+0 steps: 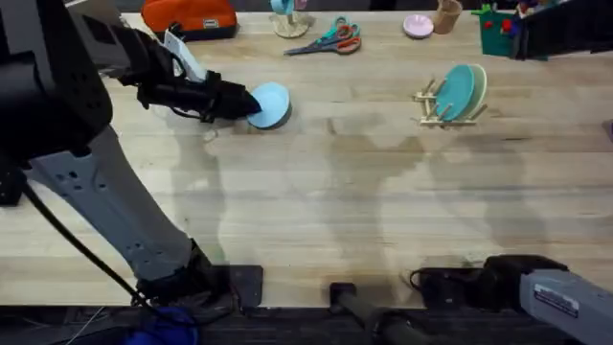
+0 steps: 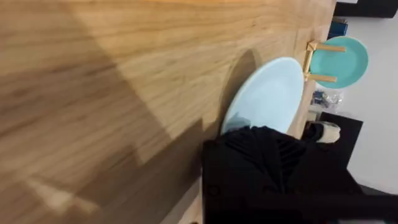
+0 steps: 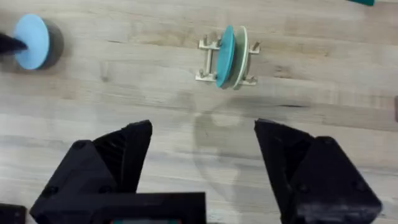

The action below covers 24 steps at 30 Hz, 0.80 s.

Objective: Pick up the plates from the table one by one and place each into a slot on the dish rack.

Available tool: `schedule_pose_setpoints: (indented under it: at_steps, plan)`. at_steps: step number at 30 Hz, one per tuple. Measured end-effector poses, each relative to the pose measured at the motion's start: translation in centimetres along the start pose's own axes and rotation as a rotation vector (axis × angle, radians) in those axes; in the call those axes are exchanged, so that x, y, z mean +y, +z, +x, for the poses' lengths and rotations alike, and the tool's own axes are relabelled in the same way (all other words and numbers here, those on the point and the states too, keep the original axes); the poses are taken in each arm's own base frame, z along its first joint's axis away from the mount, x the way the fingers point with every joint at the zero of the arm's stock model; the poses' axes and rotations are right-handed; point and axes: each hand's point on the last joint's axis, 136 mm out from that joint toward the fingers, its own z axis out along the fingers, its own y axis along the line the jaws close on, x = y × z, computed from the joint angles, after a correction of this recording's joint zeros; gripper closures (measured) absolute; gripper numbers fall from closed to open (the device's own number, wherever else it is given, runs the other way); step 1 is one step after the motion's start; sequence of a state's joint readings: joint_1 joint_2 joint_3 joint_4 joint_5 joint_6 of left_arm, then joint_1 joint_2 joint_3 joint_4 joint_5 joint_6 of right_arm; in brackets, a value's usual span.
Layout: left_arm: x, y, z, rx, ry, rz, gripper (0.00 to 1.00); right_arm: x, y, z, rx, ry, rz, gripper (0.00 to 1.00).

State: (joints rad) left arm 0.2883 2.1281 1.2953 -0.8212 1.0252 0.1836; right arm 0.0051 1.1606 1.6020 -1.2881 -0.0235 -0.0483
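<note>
A light blue plate (image 1: 271, 103) is held off the table (image 1: 316, 192) at the back left, with my left gripper (image 1: 241, 101) shut on its edge; the plate (image 2: 267, 93) shows tilted above the wood in the left wrist view. The dish rack (image 1: 442, 107) stands at the back right with a teal plate (image 1: 458, 89) and a cream plate (image 1: 478, 84) upright in its slots. From the right wrist the rack (image 3: 210, 60), the teal plate (image 3: 225, 56) and the blue plate (image 3: 32, 41) are in view. My right gripper (image 3: 202, 155) is open high above the back right of the table, holding nothing.
Along the back edge lie an orange pouch (image 1: 189, 16), scissors (image 1: 329, 40), a small pink dish (image 1: 418, 26) and green and red items (image 1: 503, 27). Bare wood stretches between the blue plate and the rack.
</note>
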Motion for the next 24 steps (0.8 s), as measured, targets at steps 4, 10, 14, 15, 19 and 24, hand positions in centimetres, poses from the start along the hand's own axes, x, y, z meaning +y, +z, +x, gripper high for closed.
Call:
schedule_pose_setpoints:
  at_steps: [4,10,14,15,19,24]
  plan:
    - [-0.2,0.3,-0.1,0.002,0.013,0.001,0.959,0.2,0.0,0.0,0.0,0.038,-0.009,0.007]
    - [-0.2,0.3,-0.1,0.002,0.015,0.002,0.959,2.1,0.0,-0.1,0.0,0.068,-0.12,0.008]
    - [-0.2,0.3,-0.1,0.002,0.014,0.002,0.96,3.4,0.5,-0.3,0.022,0.078,-0.201,0.007]
    - [-0.2,0.3,-0.1,0.003,0.014,0.002,0.959,3.7,0.8,-0.3,0.033,0.081,-0.22,0.007]
    - [-0.2,0.3,-0.1,0.002,0.015,0.002,0.959,4.8,2.0,-0.7,0.072,0.095,-0.293,0.007]
    - [-0.2,0.3,-0.1,0.002,0.015,0.002,0.96,6.1,3.9,-1.4,0.115,0.118,-0.38,0.007]
